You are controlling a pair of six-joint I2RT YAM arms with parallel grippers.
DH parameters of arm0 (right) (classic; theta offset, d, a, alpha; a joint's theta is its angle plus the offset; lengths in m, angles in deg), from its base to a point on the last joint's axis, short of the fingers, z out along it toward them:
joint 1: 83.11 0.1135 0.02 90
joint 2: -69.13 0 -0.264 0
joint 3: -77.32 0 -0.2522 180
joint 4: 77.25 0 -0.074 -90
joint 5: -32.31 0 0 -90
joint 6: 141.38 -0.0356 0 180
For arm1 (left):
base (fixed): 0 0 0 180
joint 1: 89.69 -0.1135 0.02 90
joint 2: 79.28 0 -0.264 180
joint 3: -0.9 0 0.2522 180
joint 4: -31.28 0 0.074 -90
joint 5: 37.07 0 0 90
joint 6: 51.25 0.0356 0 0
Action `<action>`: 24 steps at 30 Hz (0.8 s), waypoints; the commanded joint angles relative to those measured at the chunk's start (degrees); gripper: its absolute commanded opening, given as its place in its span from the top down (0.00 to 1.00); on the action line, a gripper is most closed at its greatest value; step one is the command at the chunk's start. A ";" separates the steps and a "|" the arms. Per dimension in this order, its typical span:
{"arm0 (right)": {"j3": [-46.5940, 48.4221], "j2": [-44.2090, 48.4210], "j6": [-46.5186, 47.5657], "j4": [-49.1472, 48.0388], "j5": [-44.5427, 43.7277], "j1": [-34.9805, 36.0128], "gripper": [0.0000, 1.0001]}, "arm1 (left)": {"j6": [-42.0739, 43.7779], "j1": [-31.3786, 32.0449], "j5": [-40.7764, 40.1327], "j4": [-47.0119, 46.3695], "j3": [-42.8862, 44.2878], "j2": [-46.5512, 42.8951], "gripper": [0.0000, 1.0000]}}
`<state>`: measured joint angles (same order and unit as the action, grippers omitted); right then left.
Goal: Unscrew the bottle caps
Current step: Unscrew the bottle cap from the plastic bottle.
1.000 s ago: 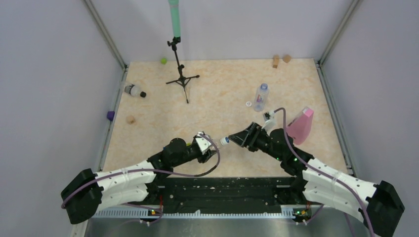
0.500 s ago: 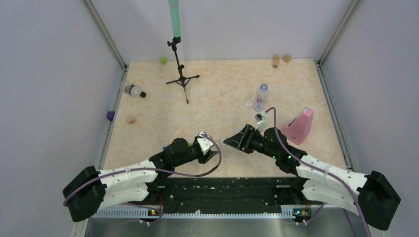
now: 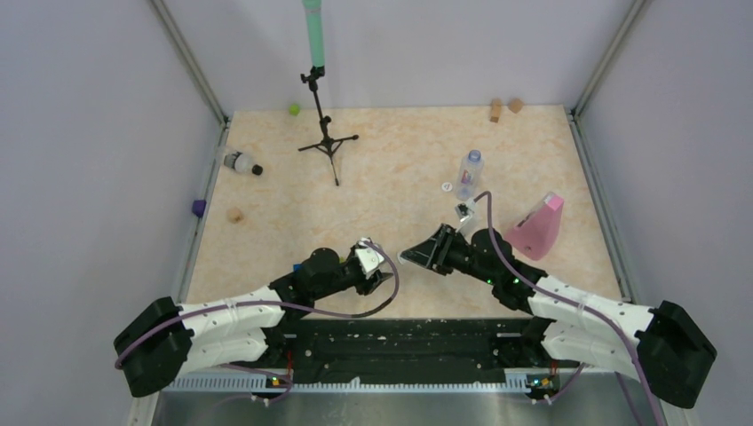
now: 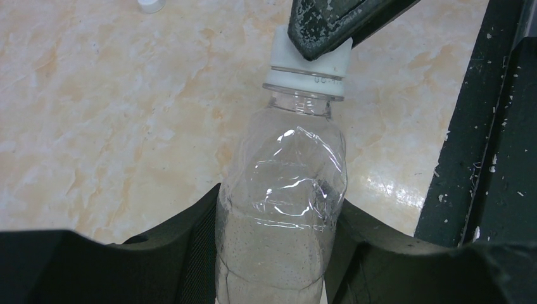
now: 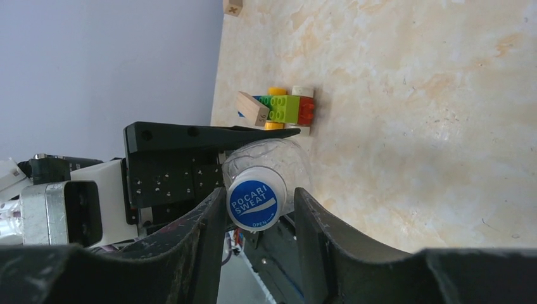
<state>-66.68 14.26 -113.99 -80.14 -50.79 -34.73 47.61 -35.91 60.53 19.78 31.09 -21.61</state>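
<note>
My left gripper (image 3: pixel 380 269) is shut on a small clear bottle (image 4: pixel 282 190), held tilted above the table near its front edge. The bottle's cap (image 5: pixel 256 202) is white with a blue printed top. My right gripper (image 3: pixel 413 255) is open, and its jaws stand on either side of the cap. In the right wrist view the cap touches the left finger, with a gap to the right finger (image 5: pixel 313 221). In the left wrist view one right finger (image 4: pixel 329 22) covers the top of the cap (image 4: pixel 308 69).
A second bottle (image 3: pixel 468 173) with a blue cap stands mid-right, with a loose white cap (image 3: pixel 447 186) beside it. A third bottle (image 3: pixel 238 162) lies at the left edge. There are also a pink wedge (image 3: pixel 540 226), a tripod stand (image 3: pixel 327 142), a toy brick stack (image 5: pixel 282 107) and small blocks (image 3: pixel 234 214).
My right gripper has moved left onto the held bottle, so its jaws now straddle the cap. The left gripper has kept the bottle nearly still.
</note>
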 commanded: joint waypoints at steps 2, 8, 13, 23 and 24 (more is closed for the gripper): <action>2.46 -0.37 1.95 -0.69 -0.74 0.87 0.70 | -0.09 0.19 0.17 -2.98 1.07 0.09 1.00; 2.98 -1.41 5.88 -1.64 2.14 0.97 0.84 | 0.01 0.19 0.27 -3.05 1.26 0.07 1.00; 4.37 -4.15 15.23 -2.15 8.31 0.93 0.96 | 0.01 0.19 1.13 -3.39 1.24 0.38 1.00; 5.75 -5.77 42.10 -4.41 19.96 0.93 1.00 | -0.15 0.19 2.11 -3.75 1.09 -0.29 1.00; 5.63 -5.24 44.19 -5.47 20.71 0.98 1.00 | -0.08 0.19 2.11 -3.77 1.01 -0.54 1.00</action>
<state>-63.79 9.21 -85.07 -81.25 -41.79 -34.93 47.72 -36.04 61.03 23.17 30.92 -21.37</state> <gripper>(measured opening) 0.317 0.528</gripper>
